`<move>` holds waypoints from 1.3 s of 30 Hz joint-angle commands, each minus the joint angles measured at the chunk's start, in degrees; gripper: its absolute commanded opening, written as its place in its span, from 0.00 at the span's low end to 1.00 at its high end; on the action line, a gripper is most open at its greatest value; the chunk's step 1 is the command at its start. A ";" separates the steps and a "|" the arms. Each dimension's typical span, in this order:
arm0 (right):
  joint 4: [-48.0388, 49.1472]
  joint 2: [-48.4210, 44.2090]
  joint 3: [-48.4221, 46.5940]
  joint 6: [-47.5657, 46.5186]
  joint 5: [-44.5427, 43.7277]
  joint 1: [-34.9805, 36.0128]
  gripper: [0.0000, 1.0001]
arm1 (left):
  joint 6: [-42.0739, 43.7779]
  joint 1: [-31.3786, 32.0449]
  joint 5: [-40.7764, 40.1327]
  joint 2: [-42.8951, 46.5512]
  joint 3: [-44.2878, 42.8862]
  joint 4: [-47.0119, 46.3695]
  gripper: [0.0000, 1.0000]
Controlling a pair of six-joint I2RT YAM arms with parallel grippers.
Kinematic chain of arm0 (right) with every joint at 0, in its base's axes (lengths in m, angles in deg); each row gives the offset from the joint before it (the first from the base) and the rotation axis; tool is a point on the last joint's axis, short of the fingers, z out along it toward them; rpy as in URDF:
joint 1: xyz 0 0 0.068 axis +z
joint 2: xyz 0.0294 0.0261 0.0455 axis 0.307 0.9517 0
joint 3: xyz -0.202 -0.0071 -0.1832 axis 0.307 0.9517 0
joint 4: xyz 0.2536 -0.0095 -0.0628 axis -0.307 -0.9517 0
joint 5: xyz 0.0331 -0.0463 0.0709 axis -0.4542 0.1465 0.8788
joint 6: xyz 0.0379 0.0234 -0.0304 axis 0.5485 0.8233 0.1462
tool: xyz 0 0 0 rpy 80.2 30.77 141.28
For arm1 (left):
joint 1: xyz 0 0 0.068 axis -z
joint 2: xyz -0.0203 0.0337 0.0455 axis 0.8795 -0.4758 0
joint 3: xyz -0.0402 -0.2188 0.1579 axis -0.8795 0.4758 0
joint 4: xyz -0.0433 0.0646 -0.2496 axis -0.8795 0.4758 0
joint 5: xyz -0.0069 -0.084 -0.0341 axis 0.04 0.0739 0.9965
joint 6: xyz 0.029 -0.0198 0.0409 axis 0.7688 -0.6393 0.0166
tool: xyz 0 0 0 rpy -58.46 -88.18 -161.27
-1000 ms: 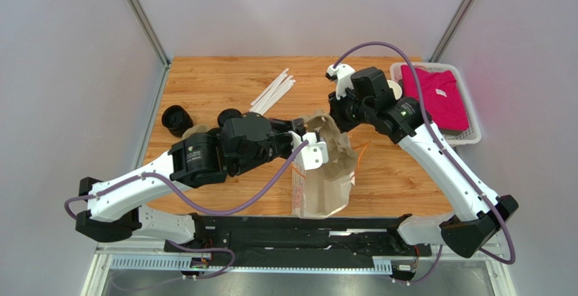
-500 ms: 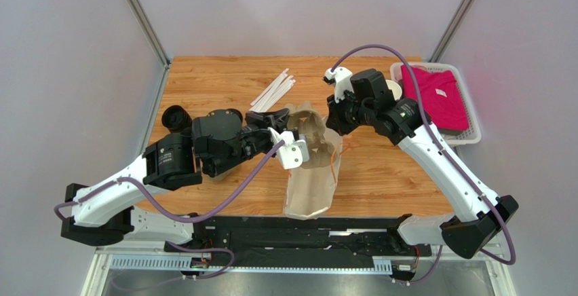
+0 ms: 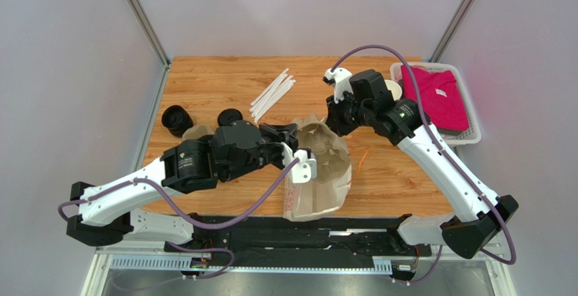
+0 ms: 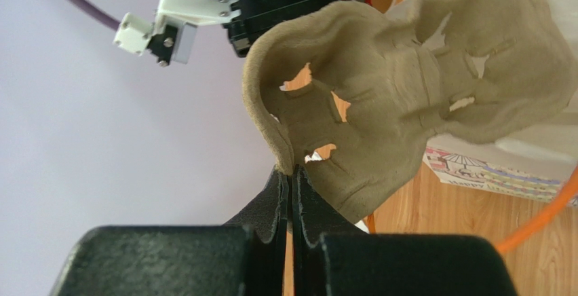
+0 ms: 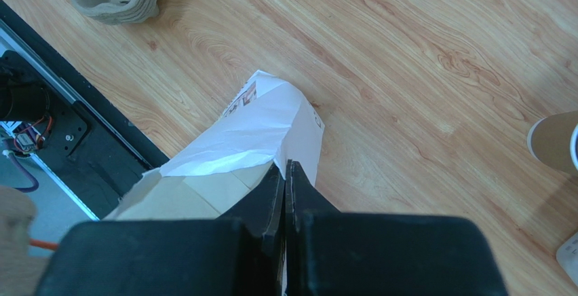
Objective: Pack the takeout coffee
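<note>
At the packing table, I am pinching the edge of a grey-brown pulp cup tray in my left gripper. The fingers are clamped flat on its rim, and I am holding it tilted at the mouth of the paper bag. My right gripper is clenched on a white fold of the bag's far rim, apparently holding the mouth up.

The takeout coffee is sitting out on the wooden table, in neither gripper. From above it is showing only its round black lid, so it is standing upright with its long axis vertical. It is lying to the left of the bag, just beyond my left arm, and well apart from my right gripper, with the tray and bag mouth between them. The left arm is by far the nearer.

As I judge it, once the tray is seated, the cup is calling for a leftward reach by the left gripper, away from the bag. That reach would be closing around the cup's sides beneath the lid while the right gripper is minding the rim.
</note>
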 commanded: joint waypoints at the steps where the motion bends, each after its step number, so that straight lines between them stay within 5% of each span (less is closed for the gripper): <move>1: 3.04 -1.09 0.57 1.38 0.37 0.73 0.00 | 3.01 0.95 2.88 -0.35 2.54 -2.54 0.00; 7: 2.43 -1.00 0.05 0.15 -1.38 0.73 0.00 | 13.12 1.48 -0.19 2.46 6.43 -8.34 0.00; 22: -0.82 2.86 -3.56 -1.26 -7.10 3.27 0.00 | 25.69 1.48 5.16 5.27 2.38 -4.39 0.00; 39: -1.44 2.25 -4.09 -0.64 -1.92 3.36 0.00 | 18.05 1.48 9.82 8.87 18.98 -7.20 0.00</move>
